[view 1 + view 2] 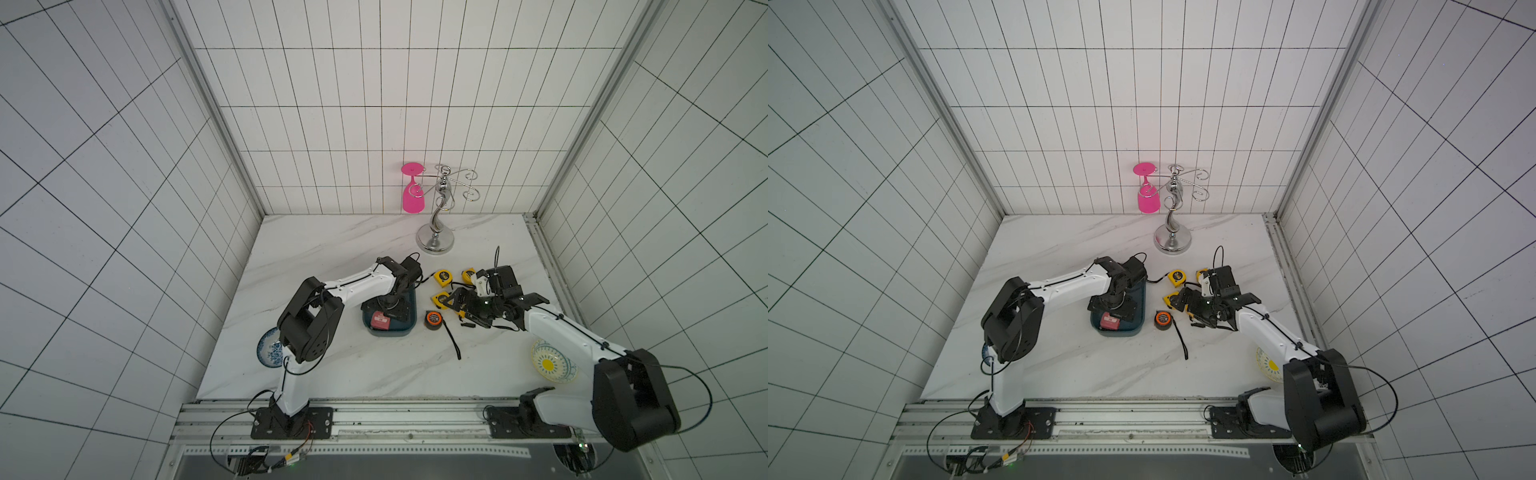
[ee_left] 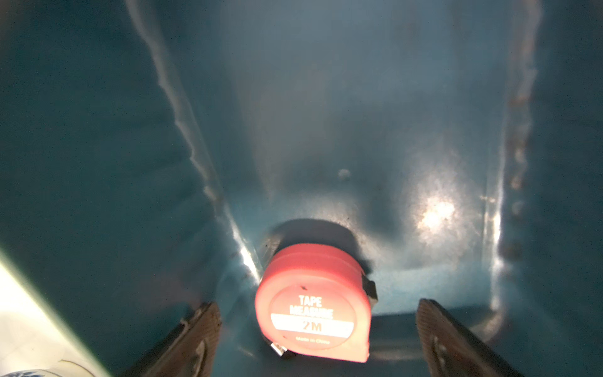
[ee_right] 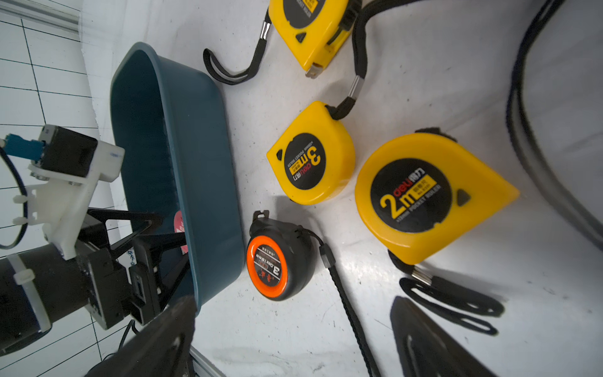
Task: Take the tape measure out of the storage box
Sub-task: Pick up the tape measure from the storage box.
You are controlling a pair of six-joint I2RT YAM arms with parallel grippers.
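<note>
Here the left hand [image 1: 390,308] hangs wide open inside the shallow dark teal plastic storage box [image 1: 409,330], by the red plastic tape measure [image 1: 379,320].
In both top views the box stands on the white marbled surface [image 1: 332,365] with the red tape measure at its end nearer the arm bases; several yellow tape measures [image 1: 443,277] and a round black-and-orange tape measure [image 1: 433,320] lie just right of it, the right hand [image 1: 457,313] above them, spread wide and empty. In the left wrist view the red tape measure [image 2: 313,303], marked 2M, lies flat on the box floor between the two fingers [image 2: 195,333], touching neither. In the right wrist view the black-and-orange tape measure [image 3: 277,261] lies just beside the box's outer wall, beyond the parted fingers [image 3: 424,336].
</note>
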